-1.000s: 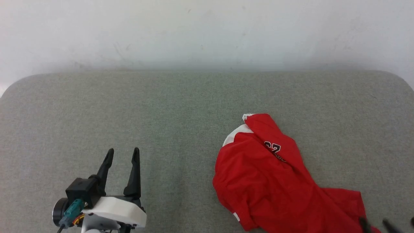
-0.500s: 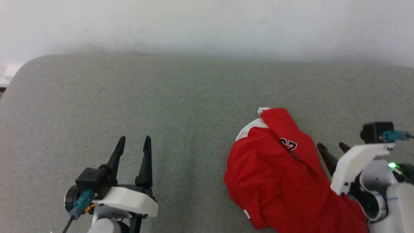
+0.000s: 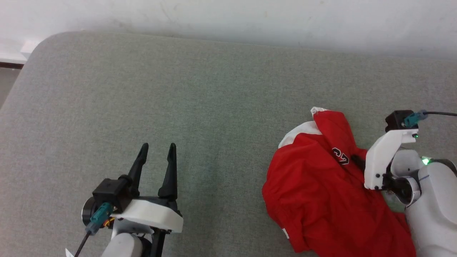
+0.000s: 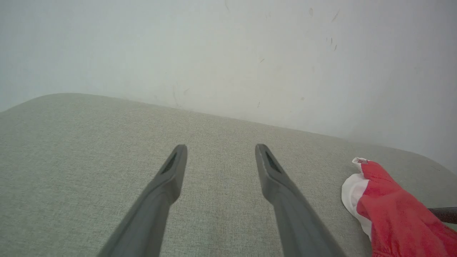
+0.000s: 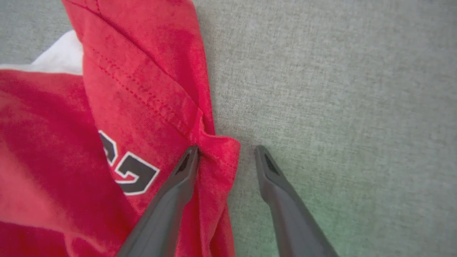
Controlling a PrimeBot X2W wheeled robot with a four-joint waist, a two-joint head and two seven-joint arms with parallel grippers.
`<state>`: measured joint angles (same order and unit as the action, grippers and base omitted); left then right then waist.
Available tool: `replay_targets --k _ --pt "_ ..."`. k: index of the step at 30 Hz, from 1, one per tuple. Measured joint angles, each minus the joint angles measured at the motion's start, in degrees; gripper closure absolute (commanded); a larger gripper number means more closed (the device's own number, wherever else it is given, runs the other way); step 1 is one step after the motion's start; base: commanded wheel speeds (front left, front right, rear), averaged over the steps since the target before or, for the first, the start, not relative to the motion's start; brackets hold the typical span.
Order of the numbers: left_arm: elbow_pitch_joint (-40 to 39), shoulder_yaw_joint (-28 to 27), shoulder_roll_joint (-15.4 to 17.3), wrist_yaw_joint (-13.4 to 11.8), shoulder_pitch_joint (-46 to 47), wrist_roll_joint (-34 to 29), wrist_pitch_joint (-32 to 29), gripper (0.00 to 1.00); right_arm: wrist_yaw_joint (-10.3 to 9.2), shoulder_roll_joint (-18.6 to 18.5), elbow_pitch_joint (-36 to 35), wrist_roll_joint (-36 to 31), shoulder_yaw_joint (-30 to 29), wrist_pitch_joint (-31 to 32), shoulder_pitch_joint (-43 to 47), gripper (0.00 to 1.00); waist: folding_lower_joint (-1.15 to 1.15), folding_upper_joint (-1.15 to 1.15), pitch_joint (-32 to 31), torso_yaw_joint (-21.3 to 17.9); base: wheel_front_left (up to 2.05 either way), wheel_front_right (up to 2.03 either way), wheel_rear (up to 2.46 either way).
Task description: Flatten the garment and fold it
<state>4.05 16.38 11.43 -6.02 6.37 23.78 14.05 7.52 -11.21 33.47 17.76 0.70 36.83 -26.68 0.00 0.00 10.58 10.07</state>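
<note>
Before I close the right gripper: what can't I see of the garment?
- Head view: the crumpled red fabric garment runs under the pale right forearm and off the bottom edge.
- Right wrist view: black-and-white print partly behind the right gripper, incomplete.
- Left wrist view: garment cut by right edge.

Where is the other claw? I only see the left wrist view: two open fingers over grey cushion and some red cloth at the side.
Observer: The right gripper is at the edge of the garment, open, a corner of red hem between its fingers.
Operator: Any writing on it?
Observer: Yes, a black number outlined in white, beside that gripper.
Operator: Is it flat?
Observer: No, the head view shows it bunched up.
</note>
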Motion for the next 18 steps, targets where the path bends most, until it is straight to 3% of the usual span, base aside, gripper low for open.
replay_targets --k 1,2,8,13,18 --pt "0.1 -0.1 0.0 0.0 0.0 0.0 0.1 0.0 0.0 -0.3 0.5 0.4 0.6 0.3 -0.5 0.88 0.0 0.0 0.1 0.1 0.0 0.0 0.0" --pt "0.3 -0.1 0.0 0.0 0.0 0.0 0.1 0.0 0.0 -0.5 0.8 0.7 1.4 0.3 -0.8 1.0 0.01 0.0 0.2 0.1 0.0 0.0 0.0" --pt "0.9 -0.4 0.0 0.0 0.0 0.0 0.2 0.0 0.02 -1.3 -0.2 1.8 3.2 -7.8 -0.7 1.0 0.01 0.01 -0.7 -0.9 0.0 0.0 0.0" --pt "1.2 -0.5 0.3 0.0 -0.4 0.0 0.2 0.0 0.02 -2.6 -7.8 0.7 -5.5 -13.4 3.1 1.0 0.01 0.01 -2.7 -1.9 0.0 0.0 0.0" --pt "1.0 -0.7 1.0 -0.2 -2.2 0.0 0.1 0.0 0.02 -0.4 -19.4 -2.2 -16.9 -12.6 16.4 1.0 -0.01 0.01 -4.8 -3.3 0.0 0.0 0.0"
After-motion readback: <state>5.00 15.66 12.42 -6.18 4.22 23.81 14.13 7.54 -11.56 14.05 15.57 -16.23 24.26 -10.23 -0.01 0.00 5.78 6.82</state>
